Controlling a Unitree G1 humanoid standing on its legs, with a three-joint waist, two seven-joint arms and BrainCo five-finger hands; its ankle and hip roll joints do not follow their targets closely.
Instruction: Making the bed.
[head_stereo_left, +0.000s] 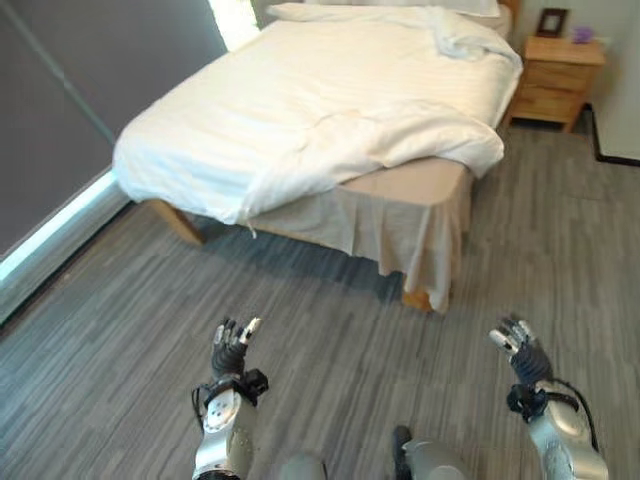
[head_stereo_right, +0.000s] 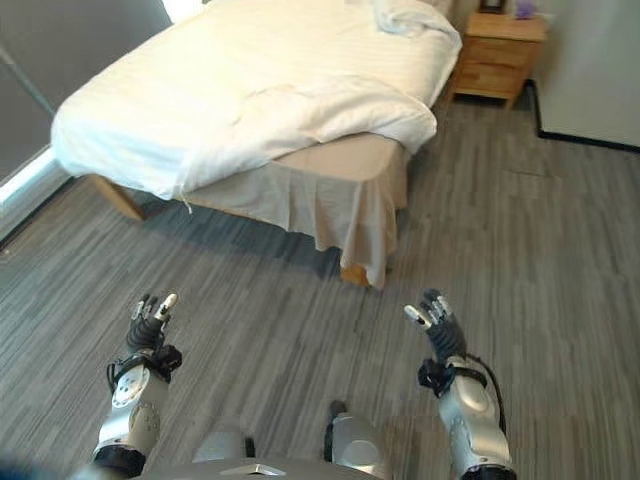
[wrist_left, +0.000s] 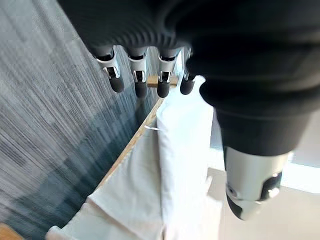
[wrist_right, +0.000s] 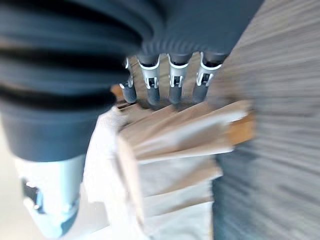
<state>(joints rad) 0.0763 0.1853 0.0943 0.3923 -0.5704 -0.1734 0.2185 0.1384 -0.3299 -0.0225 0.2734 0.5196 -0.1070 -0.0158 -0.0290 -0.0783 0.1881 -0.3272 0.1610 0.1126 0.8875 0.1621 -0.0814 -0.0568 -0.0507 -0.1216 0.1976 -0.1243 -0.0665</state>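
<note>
Grey plank floor (head_stereo_left: 330, 340) stretches from the robot to the bed (head_stereo_left: 420, 185), the landmark. From the left eye, the white duvet (head_stereo_left: 330, 110) lies rumpled on the bed, dragged askew so the mattress corner and beige bed skirt (head_stereo_left: 400, 235) nearest the robot sit bare. A wooden nightstand (head_stereo_left: 560, 75) stands beside the bed's head. Left hand (head_stereo_left: 232, 350) and right hand (head_stereo_left: 520, 350) hover well short of the bed, fingers loosely spread, holding nothing.

Right eye: plenty of free floor between hands and bed; a grey wall (head_stereo_right: 70, 45) hems its far side.

Left wrist: fingers (wrist_left: 141, 82) relaxed, empty, the duvet edge ahead.

Right wrist: fingers (wrist_right: 172, 85) relaxed, the skirt corner ahead.

My read: approach step; next, close in and catch the duvet's edge.
</note>
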